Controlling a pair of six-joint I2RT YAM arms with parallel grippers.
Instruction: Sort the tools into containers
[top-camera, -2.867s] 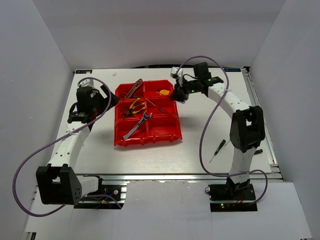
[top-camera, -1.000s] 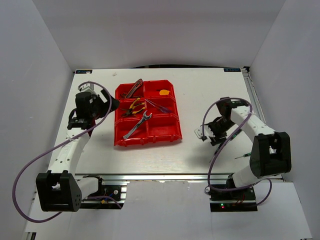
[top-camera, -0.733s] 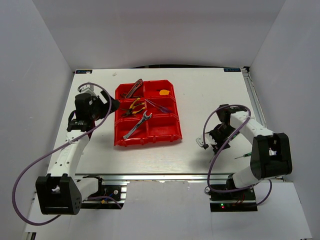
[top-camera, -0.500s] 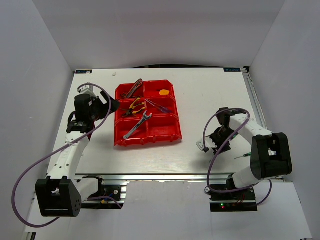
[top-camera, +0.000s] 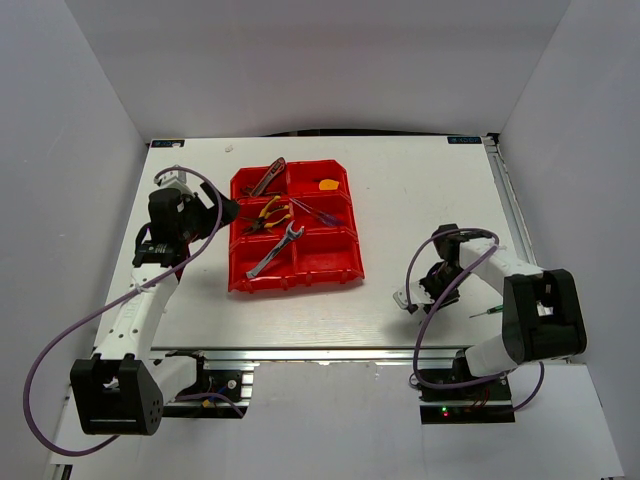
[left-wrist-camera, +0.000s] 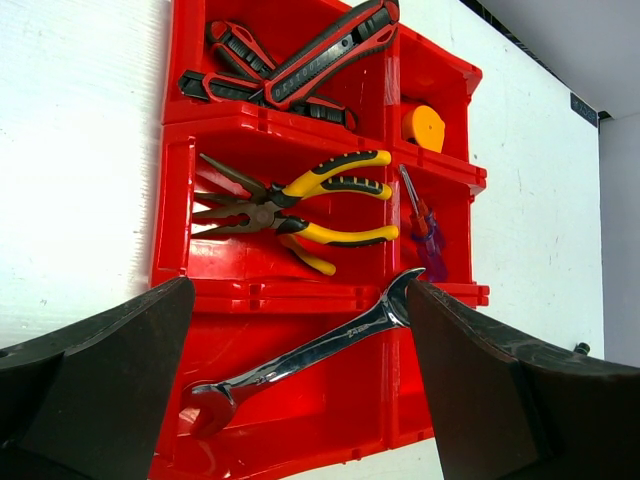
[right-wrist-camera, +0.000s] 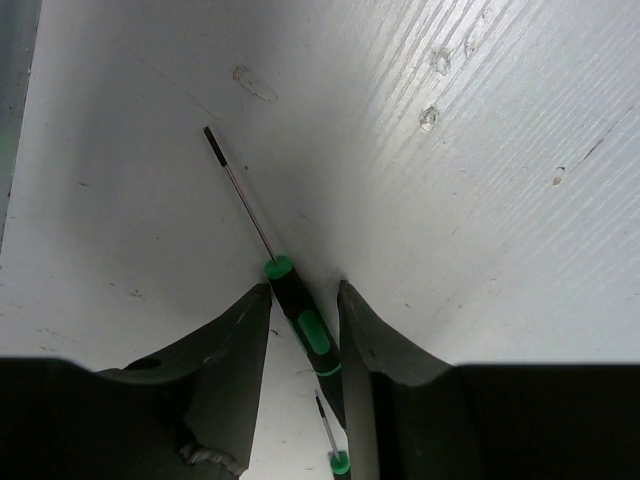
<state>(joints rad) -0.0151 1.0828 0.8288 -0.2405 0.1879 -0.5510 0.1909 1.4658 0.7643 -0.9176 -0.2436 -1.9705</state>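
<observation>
Covering the view, a white table carries red bins left of centre. The left gripper hangs at their left edge, spread wide, empty. The right gripper sits low, near right, jaws narrow. Pliers and a wrench lie in the bins. A green-black screwdriver lies between the right jaws; whether pinched, I cannot tell.

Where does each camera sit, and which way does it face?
Top: above and behind the bases, looking down on the table; left arm and right arm show.
Left wrist: on that arm, facing the red bins, framed by its open left claw.
Right wrist: on that arm, facing the table; right claw straddles a screwdriver.
Shared: top and left wrist both show the bins.
</observation>
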